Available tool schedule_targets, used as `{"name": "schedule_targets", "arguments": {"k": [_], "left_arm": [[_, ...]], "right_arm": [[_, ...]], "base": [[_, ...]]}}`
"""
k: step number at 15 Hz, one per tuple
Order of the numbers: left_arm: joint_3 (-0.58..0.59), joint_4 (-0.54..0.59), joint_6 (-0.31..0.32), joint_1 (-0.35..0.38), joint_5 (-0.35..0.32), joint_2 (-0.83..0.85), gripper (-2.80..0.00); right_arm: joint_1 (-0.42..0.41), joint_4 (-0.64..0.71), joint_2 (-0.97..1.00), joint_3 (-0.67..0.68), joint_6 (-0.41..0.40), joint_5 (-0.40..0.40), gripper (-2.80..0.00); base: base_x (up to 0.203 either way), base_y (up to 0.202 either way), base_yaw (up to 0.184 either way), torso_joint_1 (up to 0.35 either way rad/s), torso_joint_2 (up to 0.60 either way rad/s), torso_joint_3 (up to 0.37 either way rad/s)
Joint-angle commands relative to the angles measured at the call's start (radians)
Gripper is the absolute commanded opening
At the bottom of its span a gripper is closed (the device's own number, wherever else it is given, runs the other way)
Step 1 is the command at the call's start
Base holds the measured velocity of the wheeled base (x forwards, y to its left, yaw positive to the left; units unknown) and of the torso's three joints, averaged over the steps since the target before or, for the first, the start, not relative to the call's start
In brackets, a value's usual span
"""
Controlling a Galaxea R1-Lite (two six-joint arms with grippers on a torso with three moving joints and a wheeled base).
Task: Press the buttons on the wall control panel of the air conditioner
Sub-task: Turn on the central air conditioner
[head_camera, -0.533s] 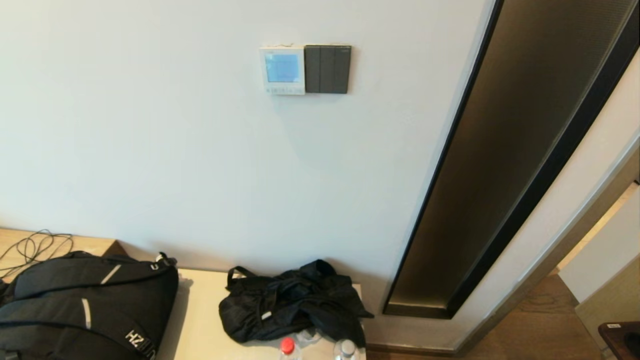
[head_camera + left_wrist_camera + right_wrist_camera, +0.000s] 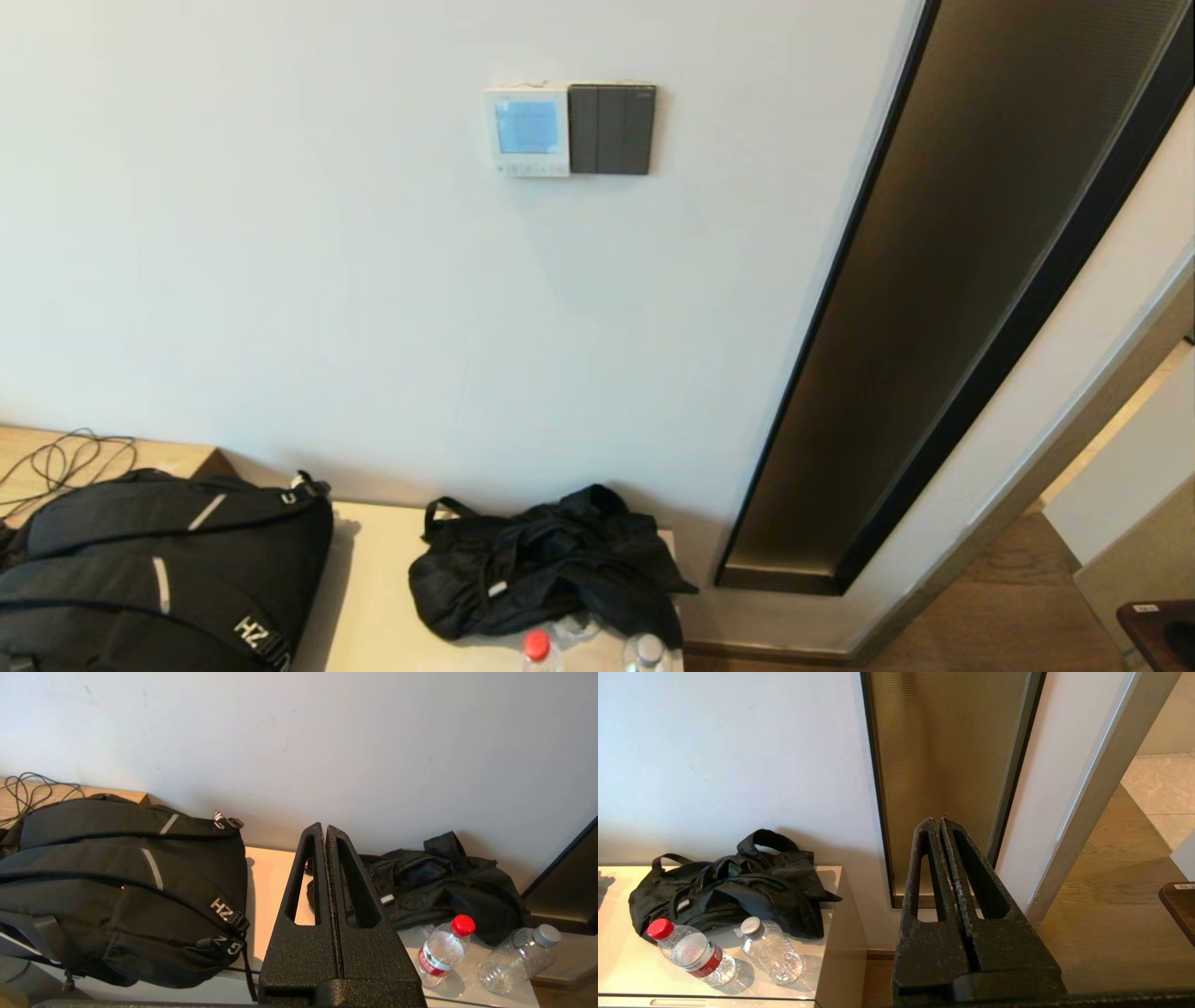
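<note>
Air conditioner control panel (image 2: 527, 131) glows on the wall high above the counter's (image 2: 373, 597) back edge, untouched. My left gripper (image 2: 325, 830) and right gripper (image 2: 940, 823) hang low, fingers pressed together. All pressing remains.

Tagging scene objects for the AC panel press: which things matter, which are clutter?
Job:
- white wall control panel with blue screen
- left gripper, shut, low over the cabinet
- right gripper, shut, low by the doorway

Clutter:
- dark grey switch plate
- black backpack
- crumpled black bag
- red-capped bottle
- grey-capped bottle
- black cable
</note>
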Motion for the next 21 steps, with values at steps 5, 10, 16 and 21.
{"name": "schedule_targets", "arguments": {"k": [5, 10, 16, 21], "left_arm": [[0.0, 0.0, -0.001, 0.001, 0.0, 0.001, -2.8], [0.0, 0.0, 0.001, 0.002, 0.0, 0.001, -2.8], [-0.003, -0.002, 0.027, 0.002, 0.0, 0.0, -2.8], [-0.148, 0.048, 0.027, 0.002, -0.02, 0.021, -2.8]], "right_arm": [[0.0, 0.0, 0.002, 0.001, 0.0, 0.0, -2.8], [0.0, 0.0, 0.002, 0.001, 0.0, 0.0, -2.8], [0.0, 0.0, 0.002, 0.002, 0.0, 0.0, -2.8], [0.0, 0.0, 0.002, 0.001, 0.0, 0.0, -2.8]], "base": [[0.0, 0.0, 0.0, 0.0, 0.0, 0.0], [0.0, 0.0, 0.0, 0.0, 0.0, 0.0], [0.0, 0.0, 0.0, 0.0, 0.0, 0.0], [0.0, 0.0, 0.0, 0.0, 0.0, 0.0]]}}
